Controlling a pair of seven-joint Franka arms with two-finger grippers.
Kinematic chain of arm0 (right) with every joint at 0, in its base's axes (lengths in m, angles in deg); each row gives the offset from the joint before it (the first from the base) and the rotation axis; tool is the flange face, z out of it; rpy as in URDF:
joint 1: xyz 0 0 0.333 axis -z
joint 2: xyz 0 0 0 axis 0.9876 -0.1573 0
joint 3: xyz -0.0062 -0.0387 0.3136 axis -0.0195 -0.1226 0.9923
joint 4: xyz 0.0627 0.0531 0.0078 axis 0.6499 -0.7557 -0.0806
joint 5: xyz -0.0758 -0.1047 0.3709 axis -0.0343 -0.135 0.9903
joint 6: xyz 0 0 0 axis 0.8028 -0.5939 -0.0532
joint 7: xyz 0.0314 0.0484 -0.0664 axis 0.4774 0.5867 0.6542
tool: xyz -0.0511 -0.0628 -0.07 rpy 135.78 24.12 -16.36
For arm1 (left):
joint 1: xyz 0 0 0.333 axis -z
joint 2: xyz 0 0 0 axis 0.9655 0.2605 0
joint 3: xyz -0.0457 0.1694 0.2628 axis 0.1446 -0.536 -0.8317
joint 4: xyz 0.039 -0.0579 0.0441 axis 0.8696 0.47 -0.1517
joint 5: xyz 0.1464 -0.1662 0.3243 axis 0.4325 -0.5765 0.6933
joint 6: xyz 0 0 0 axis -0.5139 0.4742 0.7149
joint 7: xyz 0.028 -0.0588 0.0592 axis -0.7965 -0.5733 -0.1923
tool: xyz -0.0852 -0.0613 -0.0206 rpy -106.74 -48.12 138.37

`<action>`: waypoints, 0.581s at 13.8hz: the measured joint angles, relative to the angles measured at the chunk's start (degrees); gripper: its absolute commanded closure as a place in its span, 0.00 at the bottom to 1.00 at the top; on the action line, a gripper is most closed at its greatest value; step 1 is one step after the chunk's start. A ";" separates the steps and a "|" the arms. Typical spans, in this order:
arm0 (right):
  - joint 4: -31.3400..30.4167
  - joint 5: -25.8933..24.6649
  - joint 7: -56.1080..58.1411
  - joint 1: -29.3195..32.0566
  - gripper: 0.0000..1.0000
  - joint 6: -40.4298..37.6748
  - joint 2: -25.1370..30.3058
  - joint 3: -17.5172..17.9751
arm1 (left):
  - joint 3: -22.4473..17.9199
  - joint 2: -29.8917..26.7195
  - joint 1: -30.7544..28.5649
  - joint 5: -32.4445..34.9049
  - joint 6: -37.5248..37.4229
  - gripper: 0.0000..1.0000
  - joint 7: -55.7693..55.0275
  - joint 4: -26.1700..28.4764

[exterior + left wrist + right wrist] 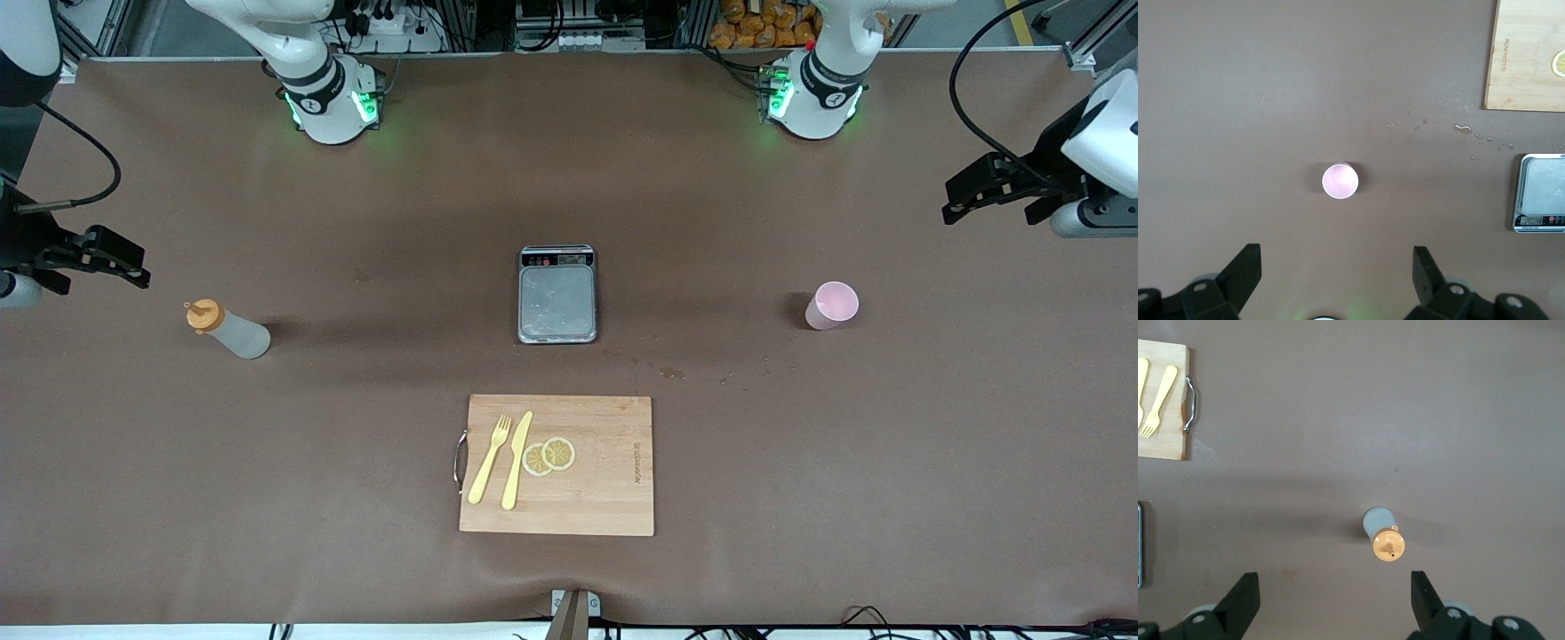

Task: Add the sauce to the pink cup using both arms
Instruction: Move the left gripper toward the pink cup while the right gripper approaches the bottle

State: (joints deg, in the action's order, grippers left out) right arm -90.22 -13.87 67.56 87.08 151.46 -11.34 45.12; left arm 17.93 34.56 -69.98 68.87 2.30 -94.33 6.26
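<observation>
Nothing is yet grasped, so the step in hand is judged to be the reach. Toward the right arm's end of the tabletop [889, 462] the sauce bottle [228, 330] stands upright; it would best be taken around its soft body, below the orange cap [1389, 545], with the right pincer [114, 263] lowered squarely. That pincer is held spread wide and empty above the tabletop near the bottle. The pink cup [832, 305] stands toward the left arm's end, where the left pincer [965, 197] is held likewise released and empty; the cup should be steadied gently.
</observation>
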 measured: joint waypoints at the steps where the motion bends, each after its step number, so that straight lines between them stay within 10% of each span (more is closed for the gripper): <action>1: 0.00 0.00 0.00 0.00 0.00 0.00 -0.01 0.00 | 0.00 0.00 -0.01 0.00 -0.01 0.00 0.00 -0.01; 8: 0.00 0.00 0.00 0.16 0.00 -0.06 -0.20 -0.05 | 0.08 0.10 -0.46 0.00 -0.02 0.00 0.00 -0.09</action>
State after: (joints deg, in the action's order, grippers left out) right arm -90.22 -13.87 67.56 87.24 151.40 -11.54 45.07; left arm 18.01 34.66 -70.44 68.87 2.28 -94.33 6.18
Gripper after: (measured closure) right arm 0.000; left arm 0.000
